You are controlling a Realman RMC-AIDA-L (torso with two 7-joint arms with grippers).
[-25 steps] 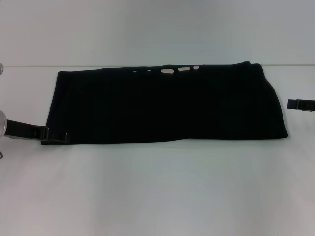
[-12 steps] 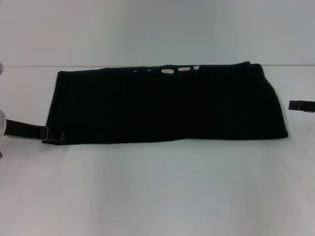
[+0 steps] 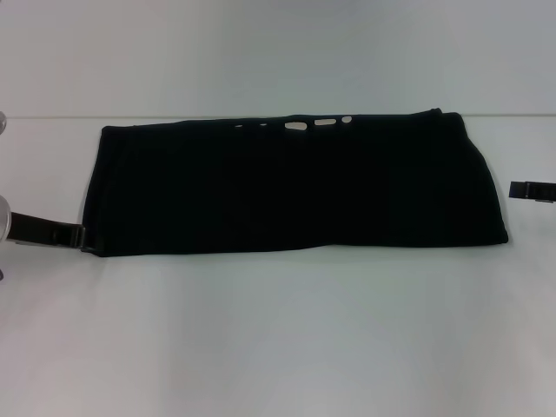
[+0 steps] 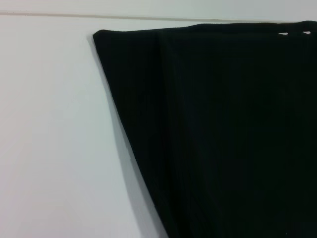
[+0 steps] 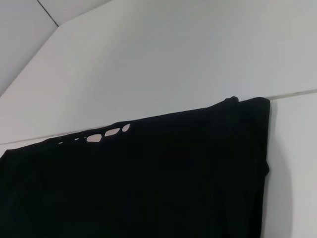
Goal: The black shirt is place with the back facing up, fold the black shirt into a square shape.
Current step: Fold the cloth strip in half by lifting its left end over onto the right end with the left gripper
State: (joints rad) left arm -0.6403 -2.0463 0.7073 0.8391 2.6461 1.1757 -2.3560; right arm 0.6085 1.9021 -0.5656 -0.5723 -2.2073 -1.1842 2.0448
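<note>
In the head view, the black shirt is seen folded into a long band across the white table. The left gripper is placed at its near left corner; the right gripper is kept just beside its right edge. Whether the jaws are apart or together cannot be told. In both wrist views, only shirt and table are shown.

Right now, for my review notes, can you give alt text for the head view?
A black shirt, folded into a long band, lies flat across a white table. The left pincer sits at its near left corner; the right pincer is just off its right edge, apart from the cloth.
</note>
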